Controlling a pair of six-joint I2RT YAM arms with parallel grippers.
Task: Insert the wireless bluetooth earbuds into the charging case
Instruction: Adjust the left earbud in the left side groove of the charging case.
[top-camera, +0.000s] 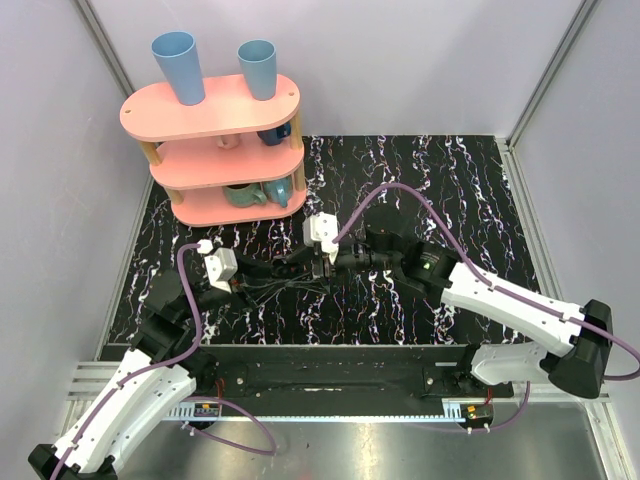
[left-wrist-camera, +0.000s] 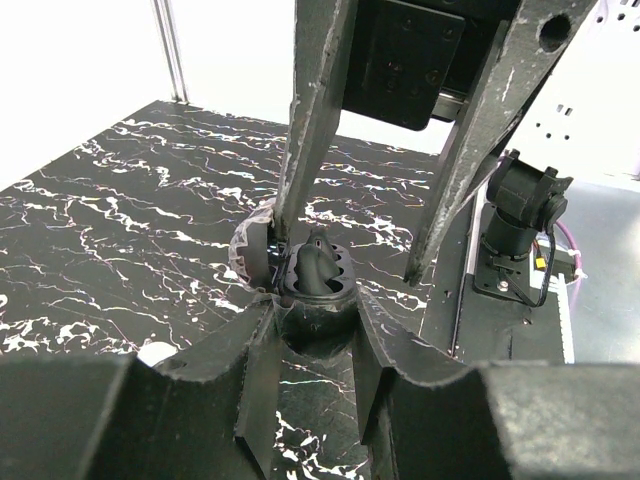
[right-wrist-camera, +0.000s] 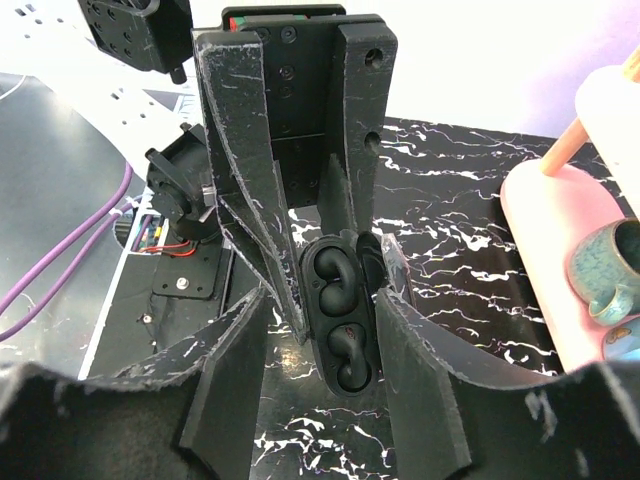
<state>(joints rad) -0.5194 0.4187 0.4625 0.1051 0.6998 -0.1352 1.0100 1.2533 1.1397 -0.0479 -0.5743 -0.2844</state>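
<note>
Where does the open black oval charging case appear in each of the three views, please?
Top external: the open black oval charging case is a small dark shape just left of centre, barely distinguishable.
Left wrist: the case sits at centre, lid tipped left.
Right wrist: the case lies lengthwise at centre, cavity facing the camera.
Shared landmark: the black white-veined marbled tabletop, under it in all three.

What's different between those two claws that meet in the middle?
The left gripper is shut tight on the open black charging case; the right gripper has its jaws spread wide and holds nothing. The left one reaches in from the left side, the right one from the right. Both are black two-finger claws, meeting at the case, where the earbuds lie inside.
</note>
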